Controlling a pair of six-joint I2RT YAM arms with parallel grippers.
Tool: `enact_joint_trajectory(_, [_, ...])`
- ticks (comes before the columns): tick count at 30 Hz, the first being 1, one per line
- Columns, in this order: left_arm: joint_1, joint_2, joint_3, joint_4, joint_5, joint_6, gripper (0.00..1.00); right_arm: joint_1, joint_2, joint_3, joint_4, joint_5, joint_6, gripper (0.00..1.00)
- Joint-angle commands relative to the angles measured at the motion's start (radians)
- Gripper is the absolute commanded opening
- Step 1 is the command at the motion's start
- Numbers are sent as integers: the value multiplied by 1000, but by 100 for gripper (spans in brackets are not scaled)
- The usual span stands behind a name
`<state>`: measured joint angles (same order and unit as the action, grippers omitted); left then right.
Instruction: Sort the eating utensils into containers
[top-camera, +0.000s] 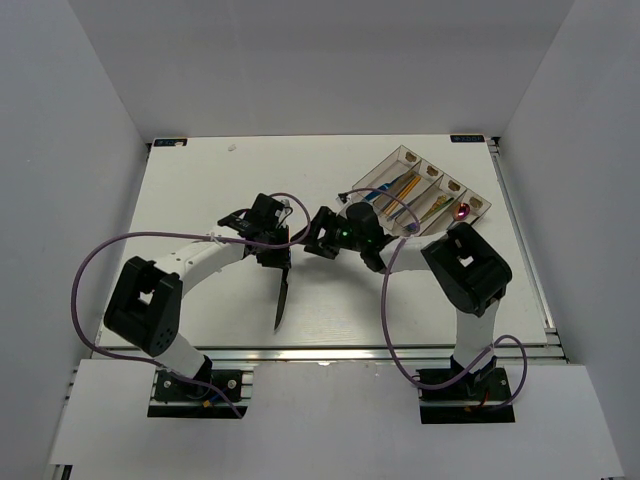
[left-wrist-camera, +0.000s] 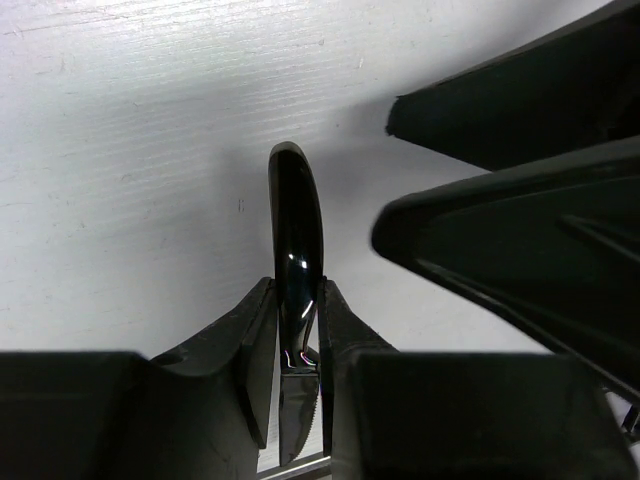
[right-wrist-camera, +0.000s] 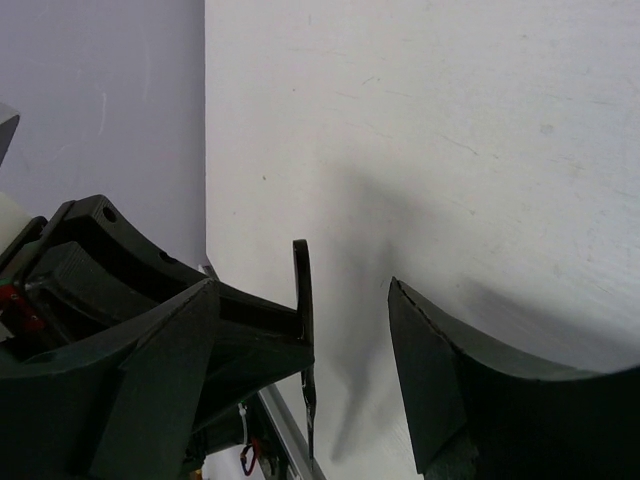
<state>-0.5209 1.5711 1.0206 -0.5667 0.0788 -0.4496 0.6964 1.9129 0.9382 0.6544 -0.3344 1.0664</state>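
My left gripper (top-camera: 272, 258) is shut on a black knife (top-camera: 282, 300), gripping it where handle meets blade. The blade hangs toward the near table edge. In the left wrist view the knife (left-wrist-camera: 297, 250) sits clamped between my fingers (left-wrist-camera: 345, 330), its handle pointing away. My right gripper (top-camera: 322, 240) is open and empty, just right of the left one. Its fingers (left-wrist-camera: 500, 230) show close beside the handle, not touching. In the right wrist view the knife (right-wrist-camera: 302, 265) stands in line between my open fingers (right-wrist-camera: 440, 380). The clear tray (top-camera: 385, 165) at the back right holds blue, gold and purple utensils (top-camera: 405, 190).
White walls enclose the table (top-camera: 200, 200) at the left, back and right. An aluminium rail (top-camera: 330, 348) runs along the near edge. Purple cables (top-camera: 385, 310) loop from both arms over the table's front half. The left gripper body (right-wrist-camera: 120, 300) fills the left of the right wrist view.
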Motion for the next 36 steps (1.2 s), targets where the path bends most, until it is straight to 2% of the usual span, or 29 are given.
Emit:
enact_joint_trajectory(1, [-5, -54, 29, 27, 24, 5, 0, 18, 14, 59, 39, -14, 0, 72])
enact_joint_trajectory(13, [-8, -59, 44, 27, 41, 3, 0, 45, 60, 106, -4, -9, -26, 64])
enact_joint_trajectory(19, [-8, -63, 39, 33, 42, 2, 0, 51, 75, 116, -9, -23, -29, 50])
enact_joint_trajectory(27, [-8, -57, 49, 41, 42, 5, 0, 58, 66, 100, 13, -64, -42, 41])
enact_joint_trajectory(33, [-8, -54, 62, 37, 33, 11, 0, 60, 74, 91, 31, -80, -39, 30])
enact_joint_trajectory(34, [-8, -52, 65, 37, 35, 11, 0, 61, 75, 91, 39, -81, -36, 23])
enact_joint_trajectory(36, [-8, -49, 75, 33, 33, 12, 0, 60, 81, 88, 48, -84, -36, 18])
